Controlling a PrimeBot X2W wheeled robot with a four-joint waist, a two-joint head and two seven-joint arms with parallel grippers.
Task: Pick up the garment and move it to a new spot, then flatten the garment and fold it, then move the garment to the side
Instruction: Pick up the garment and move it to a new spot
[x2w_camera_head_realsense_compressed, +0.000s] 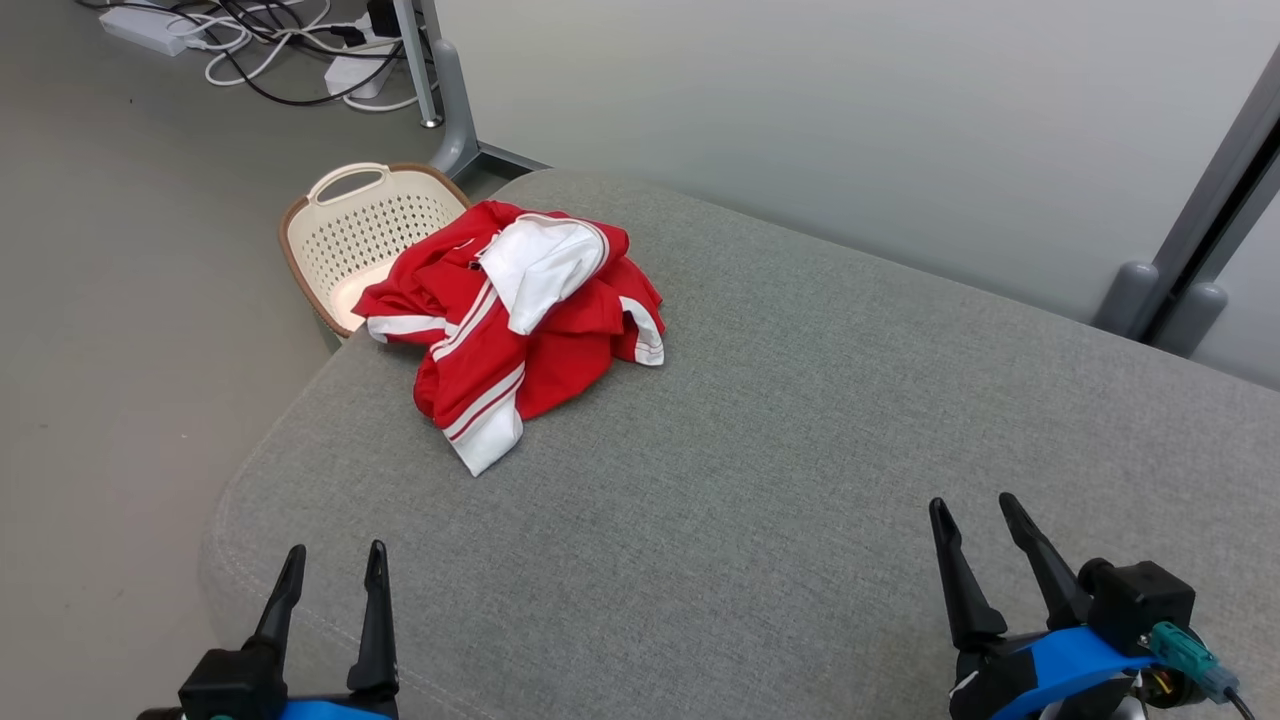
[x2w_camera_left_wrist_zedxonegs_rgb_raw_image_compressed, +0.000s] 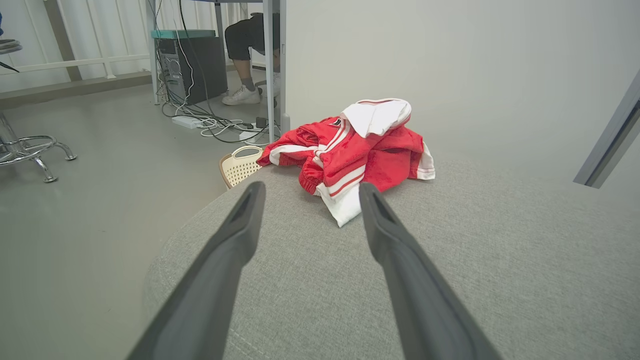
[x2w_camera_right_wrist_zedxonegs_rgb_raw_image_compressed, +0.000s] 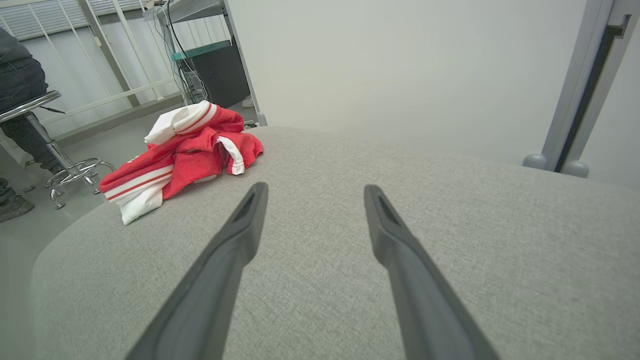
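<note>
1. Head view: a crumpled red-and-white garment (x2w_camera_head_realsense_compressed: 540, 360) lies in a heap on the grey fabric-covered table (x2w_camera_head_realsense_compressed: 800, 450), near its far left corner.
2. A cream perforated basket (x2w_camera_head_realsense_compressed: 340, 240) stands on the floor just beyond that corner, and one edge of the garment overlaps its rim in this view.
3. The left gripper (x2w_camera_head_realsense_compressed: 336, 548) sits at the table's near left edge, jaws spread wide and holding nothing, well apart from the garment.
4. The right gripper (x2w_camera_head_realsense_compressed: 972, 500) is over the near right part of the table, jaws also wide and empty.
5. Left wrist view: the garment lies ahead, just past the fingertips, with a white fold on top of the heap.
6. A person's shoe (x2w_camera_left_wrist_zedxonegs_rgb_raw_image_compressed: 241, 95) and a tangle of cables (x2w_camera_left_wrist_zedxonegs_rgb_raw_image_compressed: 215, 125) show on the floor under a desk behind.
7. Right wrist view: the garment lies off to the upper left, with bare table between it and the fingers (x2w_camera_right_wrist_zedxonegs_rgb_raw_image_compressed: 235, 240).
</note>
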